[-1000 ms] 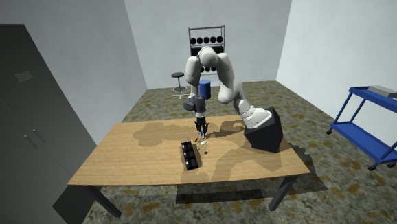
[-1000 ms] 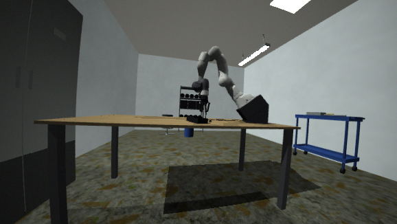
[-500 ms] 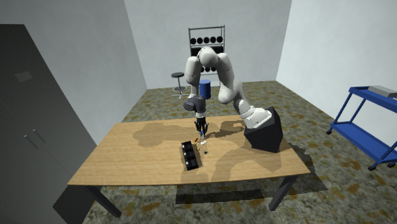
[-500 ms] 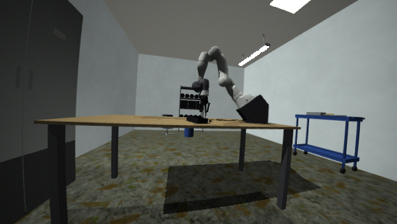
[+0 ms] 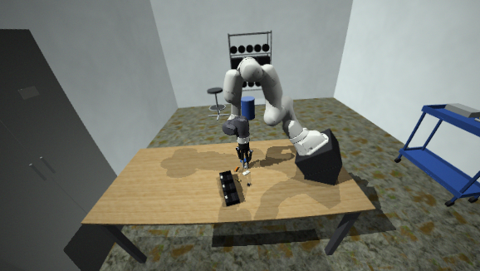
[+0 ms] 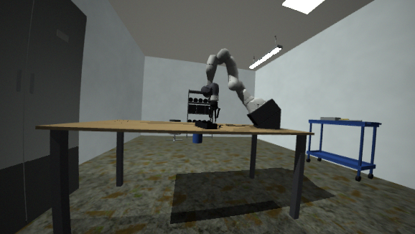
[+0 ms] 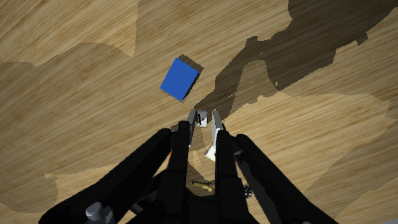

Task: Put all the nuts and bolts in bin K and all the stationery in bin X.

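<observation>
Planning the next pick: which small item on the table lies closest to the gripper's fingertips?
The small grey piece, right between the gripper fingertips; the blue block lies farther out.
</observation>
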You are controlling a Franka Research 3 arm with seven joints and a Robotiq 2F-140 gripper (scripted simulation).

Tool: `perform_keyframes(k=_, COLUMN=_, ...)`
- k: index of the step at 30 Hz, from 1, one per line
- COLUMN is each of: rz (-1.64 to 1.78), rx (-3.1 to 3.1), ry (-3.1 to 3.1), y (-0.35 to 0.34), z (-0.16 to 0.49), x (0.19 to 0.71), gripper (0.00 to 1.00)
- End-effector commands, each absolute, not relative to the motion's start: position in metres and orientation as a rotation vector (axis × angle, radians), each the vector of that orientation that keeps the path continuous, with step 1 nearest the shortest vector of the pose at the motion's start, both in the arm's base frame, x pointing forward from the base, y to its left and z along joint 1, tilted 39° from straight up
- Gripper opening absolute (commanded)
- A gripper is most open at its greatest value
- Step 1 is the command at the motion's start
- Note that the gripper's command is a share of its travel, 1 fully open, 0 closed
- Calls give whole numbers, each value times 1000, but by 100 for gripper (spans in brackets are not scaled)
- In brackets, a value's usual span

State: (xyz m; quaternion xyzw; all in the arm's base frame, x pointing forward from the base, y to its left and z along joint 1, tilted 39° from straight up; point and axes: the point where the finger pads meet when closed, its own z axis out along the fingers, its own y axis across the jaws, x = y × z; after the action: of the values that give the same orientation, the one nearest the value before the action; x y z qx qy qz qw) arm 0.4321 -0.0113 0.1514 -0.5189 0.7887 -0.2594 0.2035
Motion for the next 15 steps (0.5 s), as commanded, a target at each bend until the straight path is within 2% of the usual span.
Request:
perform_keyframes(k=1, rz=-733, rx=-1448, ry=2192, y=-13, z=150, x=437, gripper=18)
perform_keyframes(k=15, rz=-733, rx=-1448, ry=2192, y=-13, z=151, x=438, gripper=18)
